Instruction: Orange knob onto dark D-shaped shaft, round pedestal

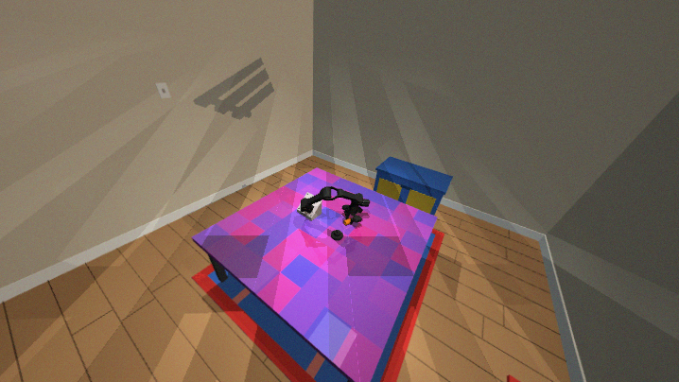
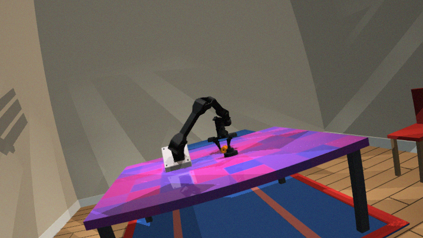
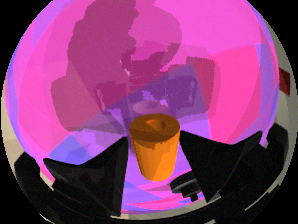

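With the hand [image 1: 352,221] [image 2: 224,149] [image 3: 153,150] partly spread around the orange knob [image 1: 347,221] [image 2: 224,149] [image 3: 155,147] lying on its side on the worktop [image 1: 327,285] [image 2: 265,165] [image 3: 240,75], beside the pedestal [image 1: 337,234] [image 2: 231,152] [image 3: 186,186], uneven closing of its 2 fingers could twist the knob and spoil its alignment.

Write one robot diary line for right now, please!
black gripper: partly open | orange round knob: between fingers, off dark round pedestal

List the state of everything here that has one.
Orange cylindrical knob: off the shaft, on its side.
Black gripper: fingers around knob, grip unclear.
Dark round pedestal: upright, shaft bare.
Blue cabinet, yellow fronts: looks shut.
Red chair: upright.
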